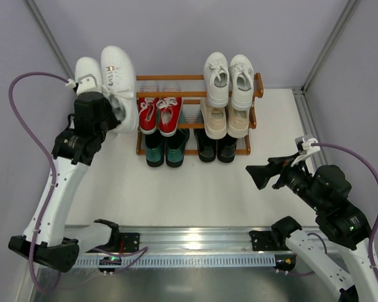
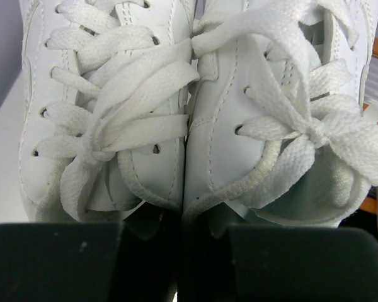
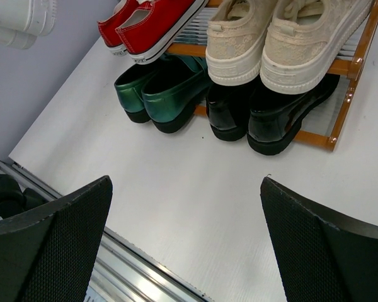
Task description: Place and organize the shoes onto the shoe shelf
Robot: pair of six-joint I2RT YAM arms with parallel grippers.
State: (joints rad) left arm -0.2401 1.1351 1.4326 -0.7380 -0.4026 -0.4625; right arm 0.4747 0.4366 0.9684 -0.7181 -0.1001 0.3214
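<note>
Shoes were logged pair by pair. Five pairs were found on the shoe shelf [image 1: 170, 78]; the sixth was off it.

Top tier, right half: shelved white sneakers [image 1: 229, 78]. Middle tier: red sneakers [image 1: 159, 114] at left, beige sneakers [image 1: 227, 121] at right, directly under the white pair. Bottom tier: green loafers [image 1: 165, 150] at left, black loafers [image 1: 216, 147] at right, their near ends reaching out over the table [image 1: 208, 195].

The held white sneakers [image 1: 107, 72] were carried side by side, laces tied, raised off the table just beside the shelf's left end. Whether they touched the shelf could not be told.

The left tool [image 2: 176, 251] was clenched on this pair. Its two fingers [image 2: 57, 261] were set at the shoe openings, and the adjoining inner walls were pinched between them.

The right tool [image 1: 257, 177] was released, with its fingers spread wide. It was held above the table in front of the shelf's right half, pointed toward the shelf and well apart from the black loafers. Nothing was seen between its fingers in the right wrist view.
</note>
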